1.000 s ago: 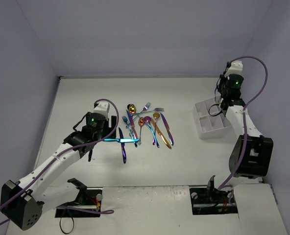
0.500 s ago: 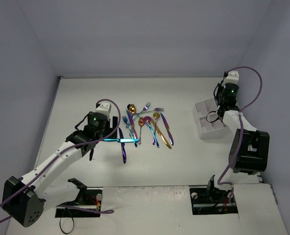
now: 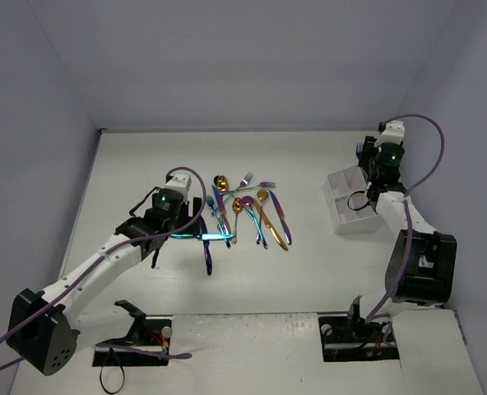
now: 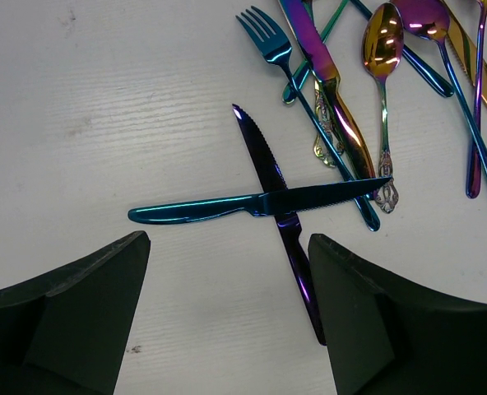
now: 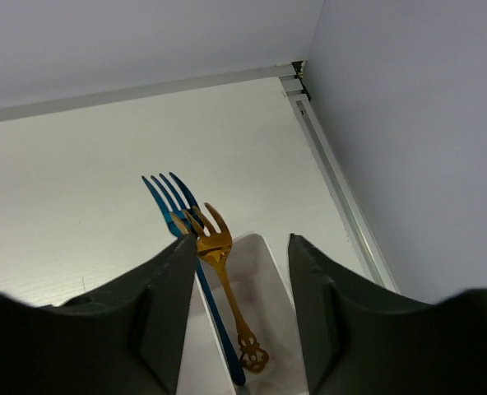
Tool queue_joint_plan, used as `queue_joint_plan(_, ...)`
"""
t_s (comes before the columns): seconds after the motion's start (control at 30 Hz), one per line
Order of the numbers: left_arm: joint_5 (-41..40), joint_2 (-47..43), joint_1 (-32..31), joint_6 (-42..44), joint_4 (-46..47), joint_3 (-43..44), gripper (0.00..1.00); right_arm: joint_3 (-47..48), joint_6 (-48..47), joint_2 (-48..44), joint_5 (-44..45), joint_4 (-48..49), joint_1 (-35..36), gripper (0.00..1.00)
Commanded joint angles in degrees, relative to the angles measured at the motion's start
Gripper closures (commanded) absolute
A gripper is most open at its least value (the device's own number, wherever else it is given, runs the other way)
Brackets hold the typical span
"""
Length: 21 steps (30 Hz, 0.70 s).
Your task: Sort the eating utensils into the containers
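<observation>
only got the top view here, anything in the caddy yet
Observer: Yes. The right wrist view shows a blue fork and a gold fork standing tines up in one compartment of the caddy.
Operator: ok and the left side, holding anything
Observer: No. The left wrist view shows the left gripper open and empty, with the teal knife lying on the table ahead of its fingers.
</observation>
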Motion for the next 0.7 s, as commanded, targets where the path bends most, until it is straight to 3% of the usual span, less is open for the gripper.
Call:
queue_joint_plan(0.0,1.6,1.1,0.3,0.0,1.6,5.3,0.25,1.7,2.9,-7.3,-3.1,-0.3,-0.5,0.5)
queue_joint_plan(0.2,5.4,8.9,0.4,7.6,0.8,12.9,0.25,6.6,10.1,-13.4,-10.4,-12.3,-0.2,0.41)
queue_joint_plan(0.33,7.5,19.1,0.3,15.3,-3.0,23.2,0.25,4.7,17.3,-19.2,-13.9,-15.4,-0.1,0.4)
queue_joint_plan(0.4,9.1,25.8,0.3,19.3,-4.3,28.0,0.32,2.3,20.0,-21.9,-14.7,-16.8,0.0,0.4)
queue_joint_plan(0.67,12.5,43.0,0.3,19.8,-8.9,46.1,0.39,-2.4,22.6,-32.6,-17.8,-24.7,0.3,0.39)
